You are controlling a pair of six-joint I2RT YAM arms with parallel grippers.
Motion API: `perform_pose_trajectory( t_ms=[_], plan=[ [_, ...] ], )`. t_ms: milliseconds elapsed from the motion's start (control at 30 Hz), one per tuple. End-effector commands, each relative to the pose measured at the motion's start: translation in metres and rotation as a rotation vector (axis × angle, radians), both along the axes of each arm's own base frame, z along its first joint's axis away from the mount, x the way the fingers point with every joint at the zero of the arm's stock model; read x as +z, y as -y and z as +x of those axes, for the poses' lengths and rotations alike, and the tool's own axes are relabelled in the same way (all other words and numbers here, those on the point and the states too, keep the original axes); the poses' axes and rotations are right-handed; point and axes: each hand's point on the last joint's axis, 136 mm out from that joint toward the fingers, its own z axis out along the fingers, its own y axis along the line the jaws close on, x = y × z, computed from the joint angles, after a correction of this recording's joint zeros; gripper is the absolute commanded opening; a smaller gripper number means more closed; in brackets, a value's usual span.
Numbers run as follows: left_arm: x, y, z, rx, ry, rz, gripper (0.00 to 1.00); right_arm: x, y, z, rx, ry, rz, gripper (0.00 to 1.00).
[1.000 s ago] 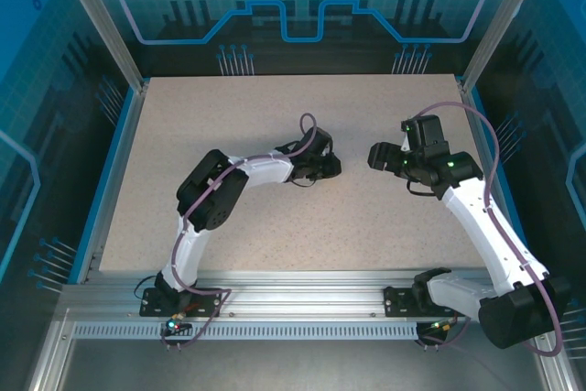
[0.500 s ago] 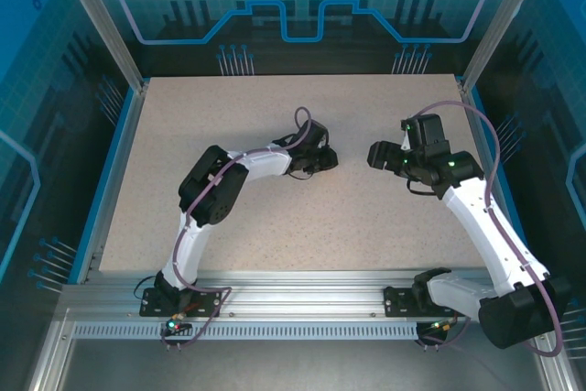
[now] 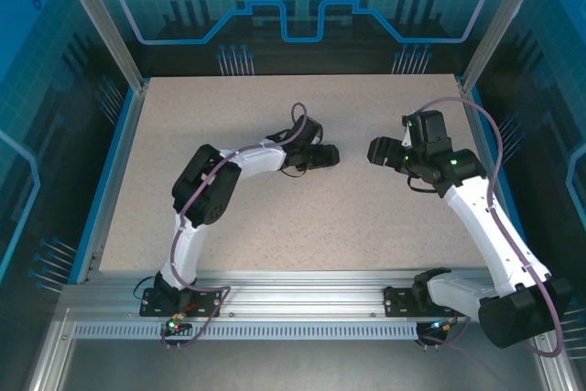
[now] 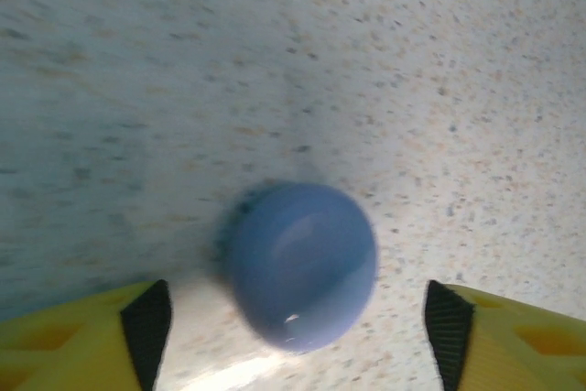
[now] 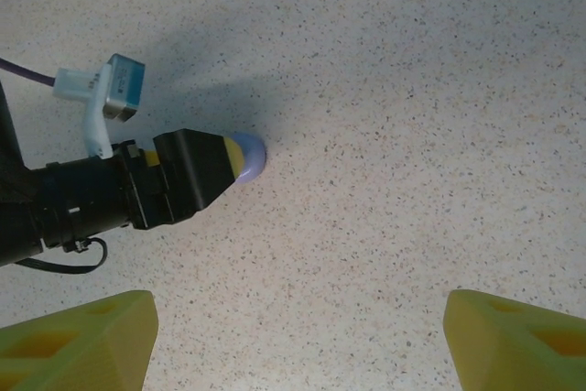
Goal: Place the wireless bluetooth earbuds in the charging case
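1. Charging case (image 4: 300, 276), or what is taken to be it, since the close view is blurred: a small round piece with a smooth, glossy, lilac-blue domed top, seen lying flat on the bench (image 3: 229, 116).
2. The charging case is found near the middle of the bench, between the tips of the left hand. In the right wrist view a sliver of its rounded blue edge (image 5: 256, 160) is seen just past that hand's black, wedge-shaped tip.
3. The left hand (image 4: 298, 336) is spread wide. Its black-padded fingertips (image 4: 146, 336), backed with yellow plastic, are set to either side of the case with bench showing in each gap, so nothing is gripped.
4. The right hand (image 5: 298, 336) is likewise spread wide. Its blocky yellow fingers (image 5: 78, 341) are seen at the bottom corners of its own view, with bare bench between them and nothing grasped.
5. From above, the two hands are pointed toward each other, tips near but apart. The left arm (image 3: 206, 194) is folded at a sharp elbow, and the right arm (image 3: 485, 217) is stretched in a long curve. Both are clad in white shells with black joints.
6. The bench surface is matte, pale beige and finely speckled with dark flecks.
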Motion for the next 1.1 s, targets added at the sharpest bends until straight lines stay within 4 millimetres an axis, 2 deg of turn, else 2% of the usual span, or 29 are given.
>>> perform_pose_trajectory(
  t_ms=[0, 133, 167, 200, 300, 467, 567, 667, 800, 933, 1067],
  plan=[
    [0.032, -0.037, 0.005, 0.022, 0.065, 0.085, 0.85, 0.015, 0.001, 0.003, -0.007, 0.020, 0.021, 0.83],
    [0.073, -0.059, 0.011, 0.026, 0.151, 0.106, 0.87, 0.020, 0.002, 0.004, -0.002, 0.034, 0.011, 0.86],
    [0.087, -0.062, 0.012, 0.020, 0.188, 0.111, 0.88, 0.021, 0.002, 0.005, 0.001, 0.035, 0.006, 0.98],
    [0.101, -0.064, 0.011, 0.013, 0.223, 0.114, 0.88, 0.023, 0.003, 0.005, 0.001, 0.038, -0.002, 1.00],
    [0.146, -0.073, 0.009, 0.017, 0.340, 0.120, 0.99, 0.028, 0.009, 0.009, -0.015, 0.050, -0.037, 1.00],
    [0.216, -0.099, -0.005, 0.056, 0.567, 0.127, 0.99, 0.041, 0.023, 0.019, -0.050, 0.119, -0.121, 1.00],
    [0.238, -0.118, -0.023, 0.069, 0.702, 0.152, 0.99, 0.044, 0.034, 0.028, -0.097, 0.174, -0.181, 1.00],
    [0.250, -0.146, -0.042, 0.115, 0.852, 0.193, 0.99, 0.043, 0.047, 0.037, -0.157, 0.231, -0.227, 1.00],
    [0.251, -0.189, -0.070, 0.195, 1.044, 0.292, 0.99, 0.034, 0.050, 0.045, -0.138, 0.262, -0.280, 1.00],
    [0.228, -0.242, -0.091, 0.292, 1.068, 0.398, 0.99, 0.020, 0.061, 0.050, -0.156, 0.263, -0.366, 1.00],
    [0.202, -0.299, -0.105, 0.456, 1.032, 0.459, 0.99, 0.011, 0.071, 0.053, -0.181, 0.349, -0.394, 1.00]
  ],
)
